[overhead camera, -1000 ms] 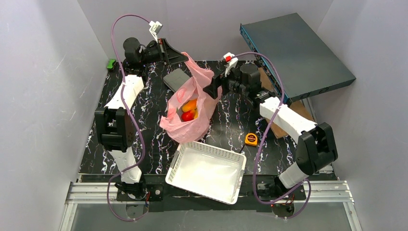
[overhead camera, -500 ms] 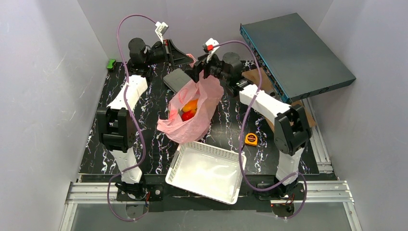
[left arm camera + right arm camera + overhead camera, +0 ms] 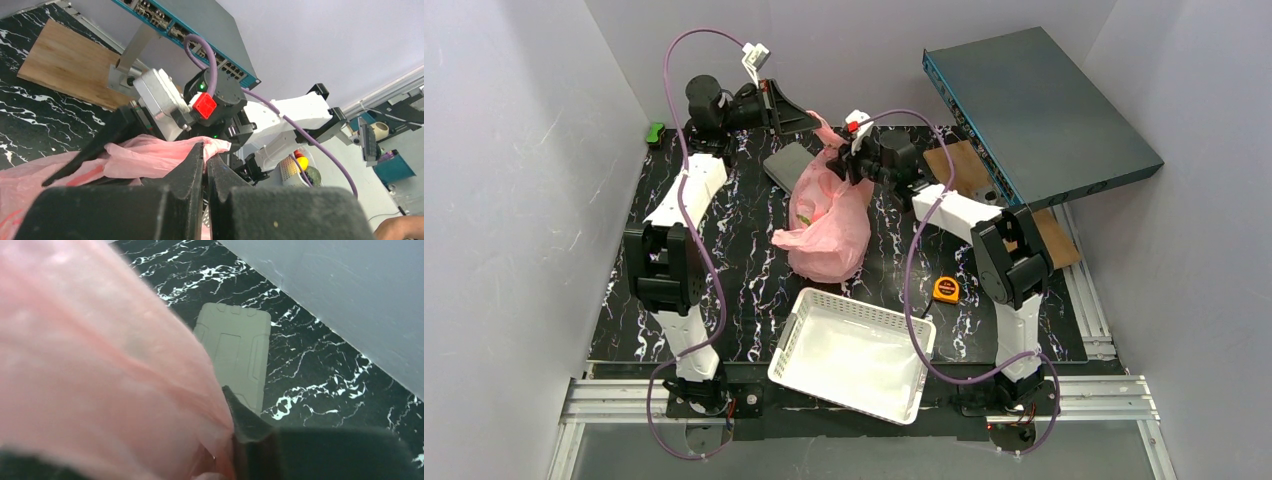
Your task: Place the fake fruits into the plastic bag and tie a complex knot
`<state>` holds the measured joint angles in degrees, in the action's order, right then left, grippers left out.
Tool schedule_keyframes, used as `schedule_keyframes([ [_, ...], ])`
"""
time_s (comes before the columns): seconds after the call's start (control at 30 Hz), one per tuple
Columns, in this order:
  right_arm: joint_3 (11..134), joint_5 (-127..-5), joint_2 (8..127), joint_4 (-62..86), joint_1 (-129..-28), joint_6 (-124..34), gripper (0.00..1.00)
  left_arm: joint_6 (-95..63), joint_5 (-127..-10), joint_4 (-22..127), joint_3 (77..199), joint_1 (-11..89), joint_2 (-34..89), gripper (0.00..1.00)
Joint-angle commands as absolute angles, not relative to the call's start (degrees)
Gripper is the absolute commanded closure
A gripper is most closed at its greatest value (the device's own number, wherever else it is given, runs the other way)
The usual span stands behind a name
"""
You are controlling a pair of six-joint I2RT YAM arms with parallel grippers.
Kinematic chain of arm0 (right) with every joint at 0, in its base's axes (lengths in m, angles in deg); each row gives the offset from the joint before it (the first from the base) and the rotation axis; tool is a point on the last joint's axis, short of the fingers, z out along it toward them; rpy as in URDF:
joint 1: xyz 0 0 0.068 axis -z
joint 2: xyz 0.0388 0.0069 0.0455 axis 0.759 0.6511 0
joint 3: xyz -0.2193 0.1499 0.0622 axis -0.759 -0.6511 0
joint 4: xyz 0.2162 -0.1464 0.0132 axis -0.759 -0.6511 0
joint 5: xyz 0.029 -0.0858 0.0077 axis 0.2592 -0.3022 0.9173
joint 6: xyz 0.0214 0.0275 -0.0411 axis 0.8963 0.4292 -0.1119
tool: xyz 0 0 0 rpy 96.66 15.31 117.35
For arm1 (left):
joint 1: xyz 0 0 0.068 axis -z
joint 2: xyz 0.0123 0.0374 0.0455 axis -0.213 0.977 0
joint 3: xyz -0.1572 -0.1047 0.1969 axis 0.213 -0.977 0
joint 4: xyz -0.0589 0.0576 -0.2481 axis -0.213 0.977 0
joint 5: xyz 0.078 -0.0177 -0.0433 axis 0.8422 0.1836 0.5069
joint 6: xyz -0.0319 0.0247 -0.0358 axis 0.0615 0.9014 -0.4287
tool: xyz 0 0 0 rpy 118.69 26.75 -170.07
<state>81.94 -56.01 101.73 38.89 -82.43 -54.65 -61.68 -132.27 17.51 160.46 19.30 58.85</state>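
Observation:
The pink plastic bag stands at the middle back of the table, its mouth partly drawn together at the top. My left gripper is shut on one handle strip, and the pink plastic is pinched between its jaws. My right gripper is at the bag's top from the right. In the right wrist view pink film fills the left and bunches against the one finger that shows. The fake fruits are mostly hidden inside the bag. No knot is in view.
A white lattice basket sits at the front middle, with a yellow tape measure to its right. A grey flat case lies behind the bag. A tilted network switch and wooden board fill the back right.
My right arm swung left to the bag's top and its jaws closed from wide open. The bag's mouth narrowed, covering most of the fruits. The left gripper kept its hold.

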Motion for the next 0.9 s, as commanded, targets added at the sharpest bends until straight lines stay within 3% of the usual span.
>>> schedule_keyframes([
  [0.0,77.1,-55.0,102.8,37.1,-81.8,-57.3,0.79,-60.6,-132.8,16.7,166.4,16.8,56.8,1.0],
  [0.13,69.7,-56.0,96.9,35.7,-81.9,-57.6,0.99,-54.9,-130.6,21.9,171.2,13.7,59.8,1.0],
  [0.27,64.4,-62.3,91.6,35.2,-81.9,-53.0,0.99,-34.6,-124.3,42.0,178.2,12.4,61.9,1.0],
  [0.43,70.4,-69.7,90.2,27.6,-81.9,-41.9,0.99,-19.1,-119.1,63.3,189.9,13.1,69.2,1.0],
  [0.47,72.3,-71.0,90.4,26.3,-82.0,-40.1,0.99,-19.1,-119.7,64.7,190.6,13.1,69.7,0.91],
  [0.5,74.1,-72.7,90.9,24.8,-82.0,-37.9,0.99,-19.0,-120.2,66.1,190.3,13.1,69.0,0.74],
  [0.6,78.8,-77.5,92.2,18.7,-82.2,-33.1,0.99,-16.8,-123.8,71.2,185.2,13.0,63.3,0.08],
  [0.63,79.5,-78.3,92.5,17.5,-82.3,-31.9,0.99,-15.1,-125.4,73.8,182.3,12.9,60.6,0.03],
  [0.87,79.3,-80.1,92.4,16.4,-82.7,-29.6,0.99,7.0,-127.6,99.4,163.4,13.0,45.8,0.02],
])
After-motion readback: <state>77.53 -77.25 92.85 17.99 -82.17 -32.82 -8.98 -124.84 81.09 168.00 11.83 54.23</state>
